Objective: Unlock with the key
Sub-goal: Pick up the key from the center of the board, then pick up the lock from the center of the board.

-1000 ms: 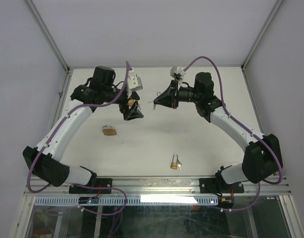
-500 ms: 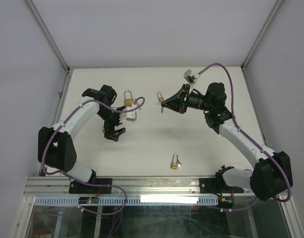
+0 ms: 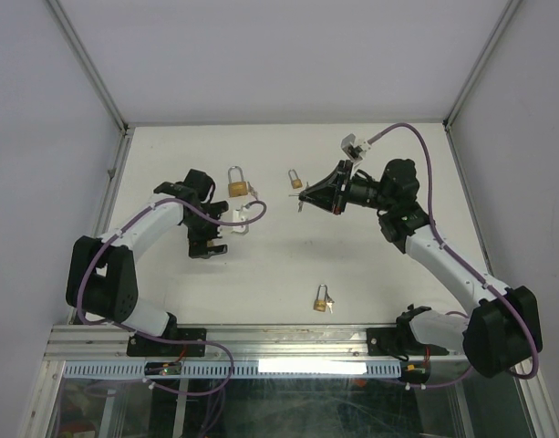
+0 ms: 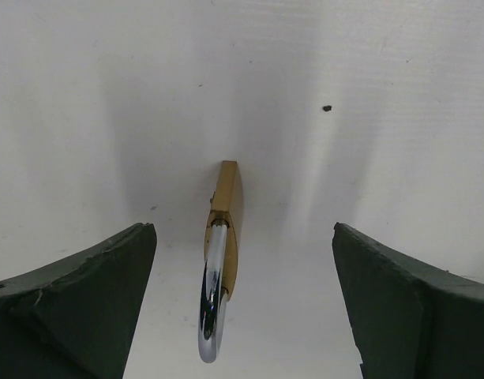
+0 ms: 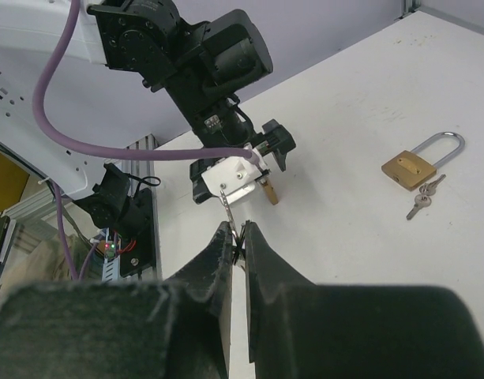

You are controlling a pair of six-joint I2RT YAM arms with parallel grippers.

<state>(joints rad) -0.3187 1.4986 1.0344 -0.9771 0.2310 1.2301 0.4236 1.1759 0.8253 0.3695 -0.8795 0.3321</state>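
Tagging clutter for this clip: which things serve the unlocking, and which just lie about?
In use: key pinched in the right gripper; padlock between the open jaws of the left gripper.
Lying about: long-shackle padlock with keys; small padlock by the right gripper; padlock with keys near the front edge.

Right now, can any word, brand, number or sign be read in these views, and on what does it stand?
No text can be read in any view.
On the brass padlock with a steel shackle, seen edge-on below the open left gripper: no marking shows.
On the brass padlock with keys lying on the white table: any stamp is too small to read.
On the small silver key pinched in the right gripper: nothing legible.
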